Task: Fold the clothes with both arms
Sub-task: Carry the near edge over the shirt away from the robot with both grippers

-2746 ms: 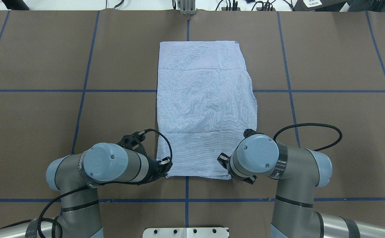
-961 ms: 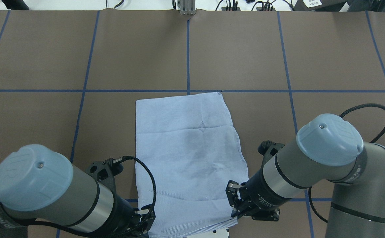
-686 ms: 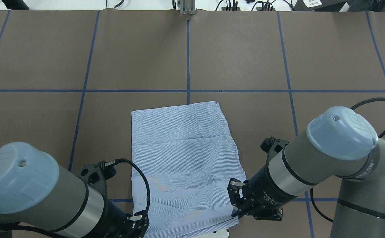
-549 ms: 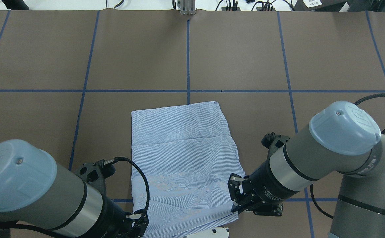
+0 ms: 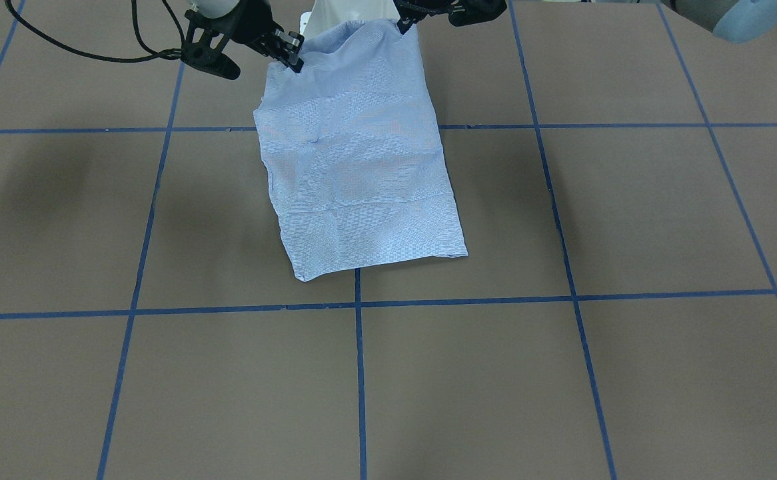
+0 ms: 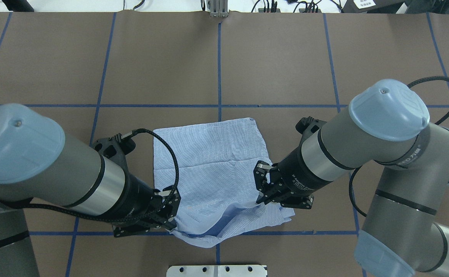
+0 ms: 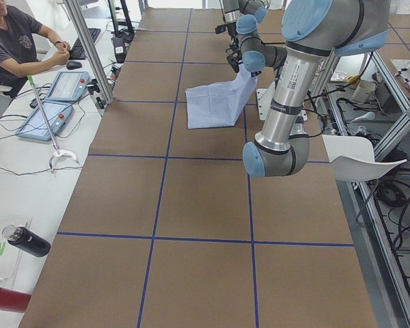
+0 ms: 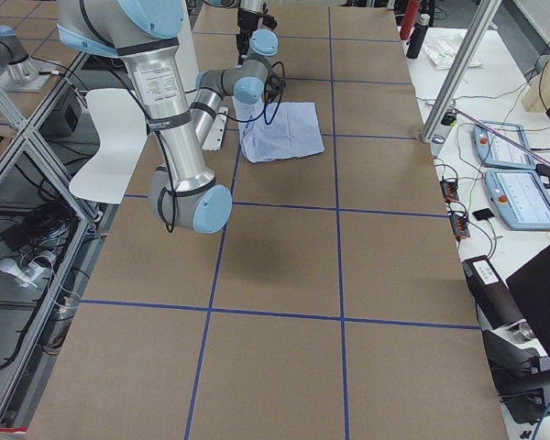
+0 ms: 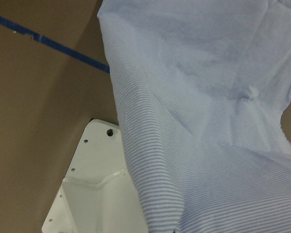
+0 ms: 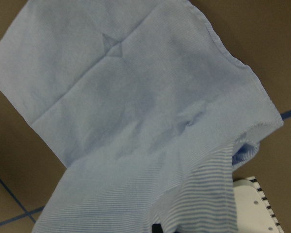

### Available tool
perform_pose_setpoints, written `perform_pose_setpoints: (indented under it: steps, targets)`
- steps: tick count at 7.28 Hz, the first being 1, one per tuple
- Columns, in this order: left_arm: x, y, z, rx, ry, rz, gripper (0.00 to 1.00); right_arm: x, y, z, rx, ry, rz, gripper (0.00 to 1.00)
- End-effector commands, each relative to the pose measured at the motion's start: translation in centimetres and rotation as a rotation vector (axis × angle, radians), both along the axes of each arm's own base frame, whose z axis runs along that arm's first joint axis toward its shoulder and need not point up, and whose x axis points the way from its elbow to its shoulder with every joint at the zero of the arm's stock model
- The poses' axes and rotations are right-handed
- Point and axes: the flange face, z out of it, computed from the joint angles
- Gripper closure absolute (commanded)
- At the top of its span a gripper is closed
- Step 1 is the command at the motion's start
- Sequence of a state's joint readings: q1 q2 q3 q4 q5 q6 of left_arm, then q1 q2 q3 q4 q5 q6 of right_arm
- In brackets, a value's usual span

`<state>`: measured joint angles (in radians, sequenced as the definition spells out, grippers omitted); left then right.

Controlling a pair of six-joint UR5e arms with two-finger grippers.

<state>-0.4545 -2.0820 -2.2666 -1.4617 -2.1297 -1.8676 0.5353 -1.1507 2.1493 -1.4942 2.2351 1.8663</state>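
Note:
The light blue-and-white striped shirt (image 6: 209,161) lies folded into a rectangle on the brown table, with its far part flat. My left gripper (image 6: 170,215) is shut on the shirt's near left corner. My right gripper (image 6: 261,194) is shut on its near right corner. Both hold the near hem lifted, and the cloth sags between them. In the front-facing view the shirt (image 5: 355,173) hangs from the right gripper (image 5: 288,57) and the left gripper (image 5: 405,23). The wrist views show cloth close up, in the left one (image 9: 208,121) and the right one (image 10: 136,121). Buttons, collar and label are hidden.
The white pedestal plate (image 6: 216,270) sits at the near table edge, just under the lifted hem (image 9: 92,194). Blue tape lines (image 6: 219,69) grid the table. An operator (image 7: 14,41) sits beyond the far edge beside tablets (image 7: 55,102).
Over 2.7 seconds both grippers dragged the shirt towards the robot base. In the last half second they have carried the lifted near hem forward, away from the base.

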Motion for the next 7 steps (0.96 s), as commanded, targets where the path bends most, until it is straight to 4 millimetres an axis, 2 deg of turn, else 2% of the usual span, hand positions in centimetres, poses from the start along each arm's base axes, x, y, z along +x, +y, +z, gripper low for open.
perform_pose_setpoints:
  steps: [1,2,3,4,5,7]
  targets:
    - [1.9,-6.4,2.5,0.001,-0.041,-0.085,1.0,-1.1,-3.6,1.4,0.111,0.044,0.06,1.0]
    - [2.9,-8.6,4.0,-0.011,-0.061,-0.11,1.0,-2.0,-5.8,2.1,0.128,0.07,0.072,1.0]
    - [3.5,-9.8,5.0,-0.014,-0.07,-0.125,1.0,-4.0,-7.9,2.5,0.153,0.093,0.06,1.0]
    - [4.2,-10.6,5.8,-0.016,-0.075,-0.132,1.0,-6.0,-9.8,2.7,0.161,0.124,0.072,1.0]
    - [4.6,-11.0,6.3,-0.018,-0.079,-0.133,1.0,-8.1,-11.7,2.0,0.168,0.147,0.093,1.0]
    - [5.4,-11.6,7.4,-0.035,-0.104,-0.136,1.0,-10.2,-13.5,2.3,0.183,0.137,0.11,1.0]
